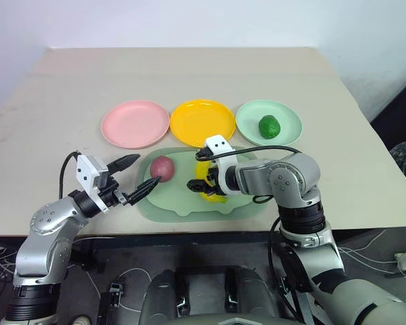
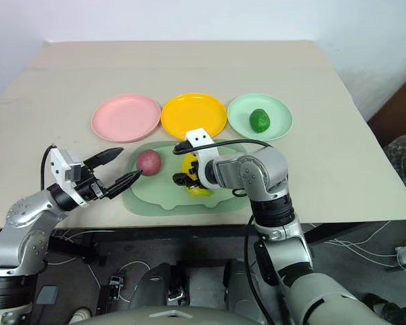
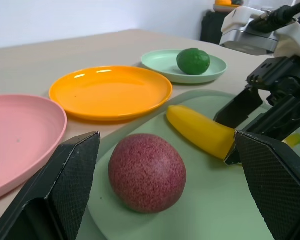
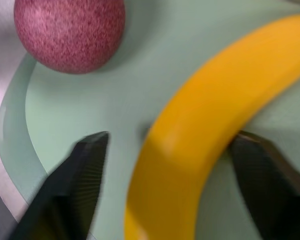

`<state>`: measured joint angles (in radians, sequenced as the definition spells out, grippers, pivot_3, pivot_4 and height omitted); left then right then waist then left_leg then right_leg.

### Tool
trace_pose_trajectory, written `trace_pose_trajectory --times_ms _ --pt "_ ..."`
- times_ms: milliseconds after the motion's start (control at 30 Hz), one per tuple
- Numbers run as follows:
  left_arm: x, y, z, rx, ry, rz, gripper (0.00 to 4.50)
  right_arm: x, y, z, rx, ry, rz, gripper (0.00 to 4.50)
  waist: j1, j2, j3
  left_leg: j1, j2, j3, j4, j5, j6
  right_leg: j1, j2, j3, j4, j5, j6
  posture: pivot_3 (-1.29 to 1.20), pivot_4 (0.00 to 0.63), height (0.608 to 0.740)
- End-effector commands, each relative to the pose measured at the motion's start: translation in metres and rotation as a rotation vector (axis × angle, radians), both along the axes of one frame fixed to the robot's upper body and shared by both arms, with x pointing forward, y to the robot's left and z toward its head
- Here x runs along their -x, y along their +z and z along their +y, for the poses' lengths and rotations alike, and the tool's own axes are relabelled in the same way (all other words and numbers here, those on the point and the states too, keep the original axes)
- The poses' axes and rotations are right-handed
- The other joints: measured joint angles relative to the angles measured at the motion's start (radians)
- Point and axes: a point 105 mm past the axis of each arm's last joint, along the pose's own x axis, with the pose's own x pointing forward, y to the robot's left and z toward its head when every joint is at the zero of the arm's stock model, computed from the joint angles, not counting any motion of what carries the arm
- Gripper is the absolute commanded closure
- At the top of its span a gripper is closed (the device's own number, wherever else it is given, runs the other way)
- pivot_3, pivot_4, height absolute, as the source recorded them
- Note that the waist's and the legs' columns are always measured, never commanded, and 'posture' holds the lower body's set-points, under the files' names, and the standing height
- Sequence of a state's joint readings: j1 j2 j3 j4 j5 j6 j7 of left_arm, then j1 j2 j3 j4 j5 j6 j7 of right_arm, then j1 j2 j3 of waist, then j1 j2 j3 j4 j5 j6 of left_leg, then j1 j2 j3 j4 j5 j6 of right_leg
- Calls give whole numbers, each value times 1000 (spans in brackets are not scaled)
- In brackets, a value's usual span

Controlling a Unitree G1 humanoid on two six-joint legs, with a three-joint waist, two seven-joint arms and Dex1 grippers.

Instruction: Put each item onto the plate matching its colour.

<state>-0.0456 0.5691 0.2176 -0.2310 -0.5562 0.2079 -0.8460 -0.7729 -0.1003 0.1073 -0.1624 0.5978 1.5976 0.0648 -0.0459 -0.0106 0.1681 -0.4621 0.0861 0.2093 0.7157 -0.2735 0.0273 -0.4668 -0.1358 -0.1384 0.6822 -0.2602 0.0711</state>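
A yellow banana (image 4: pixel 190 130) lies on the pale-green tray (image 1: pixel 189 206). My right gripper (image 1: pixel 204 181) reaches down over it, open, with one finger on each side. One finger (image 4: pixel 85 165) stands a little apart from the banana. The reddish-purple fruit (image 1: pixel 162 167) rests on the tray's left part. My left gripper (image 1: pixel 145 172) is open and level just left of that fruit, its two fingers wide apart and not touching it. The dark-green fruit (image 1: pixel 268 126) sits on the mint-green plate (image 1: pixel 287 115). The yellow plate (image 1: pixel 201 122) and the pink plate (image 1: pixel 135 124) carry nothing.
The three plates stand in a row just behind the tray, pink at the left, yellow in the middle, mint-green at the right. The tray lies near the front edge of the beige table (image 1: pixel 68 88).
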Motion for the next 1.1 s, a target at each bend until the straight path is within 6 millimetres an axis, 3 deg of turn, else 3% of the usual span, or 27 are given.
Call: trace_pose_trajectory --times_ms 33,133,300,333,467,567,700,800,933,1100 --pt "1 11 0 -11 -9 -47 0 8 -9 3 18 38 44 1966 0 0 0 0 0 0 0 0 0 0 0 0 0 0 0 0 150 695" --pt "1 11 0 -11 -9 -48 0 7 -8 0 21 33 42 2887 1 0 0 0 0 0 0 0 0 0 0 0 0 0 0 0 150 695" --pt "1 12 1 -13 -8 -48 0 0 3 -9 10 3 5 2894 2 0 0 0 0 0 0 0 0 0 0 0 0 0 0 0 150 695" --pt "2 12 1 -13 -8 -49 0 -2 10 -10 -11 -1 -14 2894 3 0 0 0 0 0 0 0 0 0 0 0 -1 0 0 0 150 695" --pt "3 13 1 -8 -2 -51 0 3 79 -7 -238 129 -152 2894 3 0 1 -2 0 0 0 0 0 -2 0 0 -1 0 0 0 150 695" --pt "3 12 2 -9 1 -50 0 -17 99 -7 -264 91 -194 2894 0 0 1 -2 0 0 0 0 1 -2 0 0 -1 0 0 0 150 695" --pt "4 11 3 -7 8 -51 0 -55 99 -6 -235 -13 -204 2894 -1 0 1 -1 0 1 -1 0 0 -2 1 0 -1 0 0 0 150 695" --pt "4 10 3 -5 12 -51 0 -71 98 -3 -229 -35 -211 2894 2 0 1 -2 -1 2 -1 0 0 -2 0 0 -1 0 0 0 150 695" --pt "5 9 2 1 21 -52 0 -112 89 1 -173 -123 -255 2894 -3 0 1 -4 -1 5 -1 1 0 -5 1 1 0 0 0 0 150 695" --pt "11 5 3 8 36 -46 0 -129 80 8 -166 -154 -261 2894 -13 0 1 -4 0 5 -1 1 0 -6 1 1 0 0 0 0 150 695"
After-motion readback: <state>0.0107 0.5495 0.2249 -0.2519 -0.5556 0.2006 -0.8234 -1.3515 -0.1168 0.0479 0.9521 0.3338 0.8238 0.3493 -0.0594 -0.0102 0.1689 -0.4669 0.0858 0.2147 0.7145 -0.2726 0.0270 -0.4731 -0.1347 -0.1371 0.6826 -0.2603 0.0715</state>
